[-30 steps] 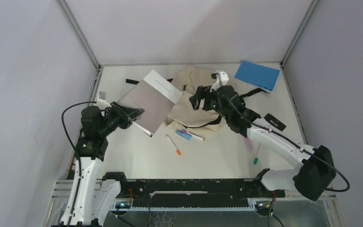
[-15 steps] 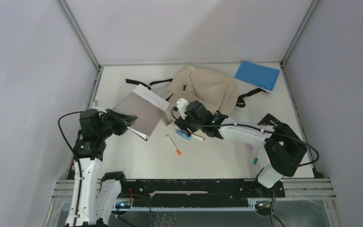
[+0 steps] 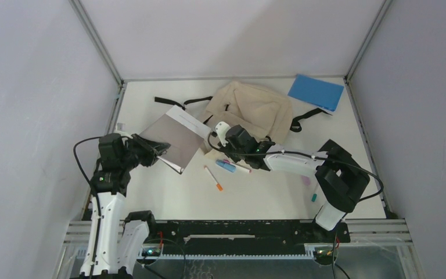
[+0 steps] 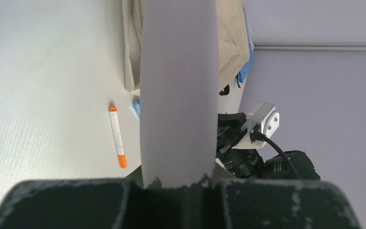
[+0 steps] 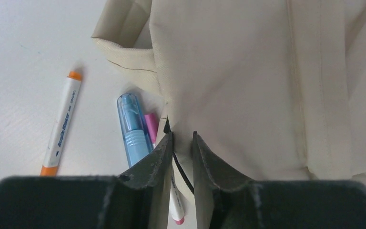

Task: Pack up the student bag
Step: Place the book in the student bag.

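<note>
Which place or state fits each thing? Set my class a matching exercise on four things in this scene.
Things:
1. blue notebook
2. grey book
3. orange-tipped marker
4. student bag

Places or states:
A. pinched by the right claw
B. loose on the table
C. far right corner
D. gripped by the left claw

Pairs: 1-C, 2-D, 3-B, 4-A

**What my table holds**

On my white table (image 3: 255, 200) the student bag (image 3: 250, 107) lies at the back, with a blue notebook (image 3: 316, 92) in the far right corner. A blue pen (image 3: 225, 166) and an orange-tipped marker (image 3: 213, 178) lie by the bag's near edge. A teal pen (image 3: 313, 197) lies to my right.
</note>
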`<state>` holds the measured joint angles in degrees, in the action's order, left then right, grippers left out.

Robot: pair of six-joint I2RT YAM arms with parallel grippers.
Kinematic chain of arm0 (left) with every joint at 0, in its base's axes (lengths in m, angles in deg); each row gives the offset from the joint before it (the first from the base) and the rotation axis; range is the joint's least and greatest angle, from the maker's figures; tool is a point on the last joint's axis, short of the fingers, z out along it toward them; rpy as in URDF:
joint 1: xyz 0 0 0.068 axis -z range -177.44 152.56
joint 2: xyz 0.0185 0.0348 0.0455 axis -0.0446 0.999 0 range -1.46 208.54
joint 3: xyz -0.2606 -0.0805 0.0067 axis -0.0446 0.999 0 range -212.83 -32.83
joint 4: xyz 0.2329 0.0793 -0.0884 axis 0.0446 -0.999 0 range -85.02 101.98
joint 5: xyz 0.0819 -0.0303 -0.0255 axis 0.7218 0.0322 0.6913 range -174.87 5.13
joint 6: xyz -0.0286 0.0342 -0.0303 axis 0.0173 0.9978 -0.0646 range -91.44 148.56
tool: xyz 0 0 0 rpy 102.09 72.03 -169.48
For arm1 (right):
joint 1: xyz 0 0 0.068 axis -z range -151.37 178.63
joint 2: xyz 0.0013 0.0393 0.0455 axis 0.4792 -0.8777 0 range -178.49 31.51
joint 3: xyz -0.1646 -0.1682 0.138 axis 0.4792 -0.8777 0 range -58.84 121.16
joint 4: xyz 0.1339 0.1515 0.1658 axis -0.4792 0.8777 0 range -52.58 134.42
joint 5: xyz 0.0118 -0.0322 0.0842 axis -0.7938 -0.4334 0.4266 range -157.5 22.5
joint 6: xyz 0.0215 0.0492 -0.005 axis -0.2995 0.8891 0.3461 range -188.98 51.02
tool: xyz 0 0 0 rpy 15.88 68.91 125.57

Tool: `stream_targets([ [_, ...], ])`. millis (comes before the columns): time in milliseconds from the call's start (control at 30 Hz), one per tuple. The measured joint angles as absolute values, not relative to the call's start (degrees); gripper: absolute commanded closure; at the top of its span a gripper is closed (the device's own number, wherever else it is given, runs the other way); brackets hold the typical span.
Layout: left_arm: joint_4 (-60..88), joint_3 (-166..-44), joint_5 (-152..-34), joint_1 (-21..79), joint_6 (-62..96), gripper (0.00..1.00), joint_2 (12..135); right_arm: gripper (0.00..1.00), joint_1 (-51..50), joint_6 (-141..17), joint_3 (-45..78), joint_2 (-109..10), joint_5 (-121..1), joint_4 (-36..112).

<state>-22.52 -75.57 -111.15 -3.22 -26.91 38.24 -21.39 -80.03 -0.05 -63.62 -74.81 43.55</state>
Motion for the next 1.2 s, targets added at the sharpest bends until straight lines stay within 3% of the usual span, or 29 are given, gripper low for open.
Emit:
stream_targets([
  [33,-22.5,-75.6,-111.2,-3.2,-26.9,1.0,38.3,0.51,-21.3,-80.1,0.0,-63.7,-75.1,43.3],
  [100,-22.5,-75.6,-111.6,-3.2,-26.9,1.0,38.3,0.39,-21.3,-80.1,0.0,-63.9,-75.6,43.0],
  [333,-22.5,-75.6,-112.1,-3.2,-26.9,1.0,38.3,0.35,-21.3,-80.2,0.2,-65.5,-76.0,42.5],
  [433,-22.5,-75.6,-112.2,-3.2,-26.9,1.0,38.3,0.42,-21.3,-80.2,0.2,-66.5,-76.3,41.9],
  [633,-22.5,-75.6,-112.2,-3.3,-26.9,1.0,38.3,0.98,-21.2,-80.2,1.0,-67.9,-78.5,41.6],
  [900,-21.6,-75.6,-112.9,-4.0,-26.9,1.0,38.3,1.0,-17.6,-77.3,3.8,-64.5,-74.7,44.6],
  [1200,-11.8,-72.0,-118.6,-4.2,-29.6,1.0,37.1,1.0,-3.4,-59.3,15.5,-61.9,-59.9,49.0],
])
